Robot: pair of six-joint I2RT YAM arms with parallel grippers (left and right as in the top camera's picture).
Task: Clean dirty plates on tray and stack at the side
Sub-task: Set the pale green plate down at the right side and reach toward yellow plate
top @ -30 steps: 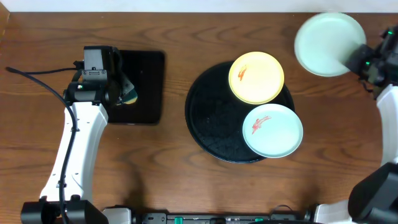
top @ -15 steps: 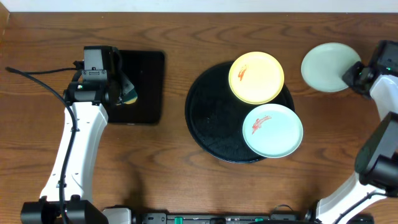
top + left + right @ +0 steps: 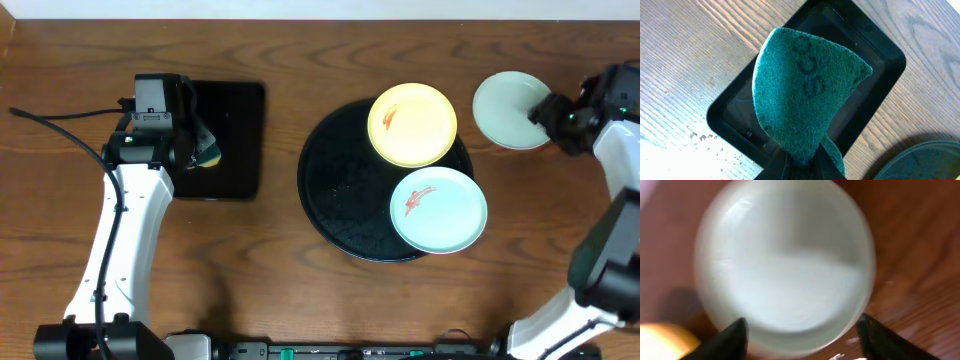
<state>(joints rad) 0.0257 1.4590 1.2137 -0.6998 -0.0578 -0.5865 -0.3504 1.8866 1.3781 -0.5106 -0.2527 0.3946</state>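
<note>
You see a blurred pale mint-white plate [image 3: 785,265] against the brown wood tabletop [image 3: 912,255], with the right gripper [image 3: 801,324] fingertips spread wide at its near rim.

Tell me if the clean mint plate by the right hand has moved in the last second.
Yes. The clean plate has come down the overhead view and left, closer to the round black tray.

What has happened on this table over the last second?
The right gripper brought the clean mint plate down from the far corner, closer to the round tray; its fingers now look spread. The left gripper holding the green scouring pad, the yellow plate and the smeared mint plate stayed put.
</note>
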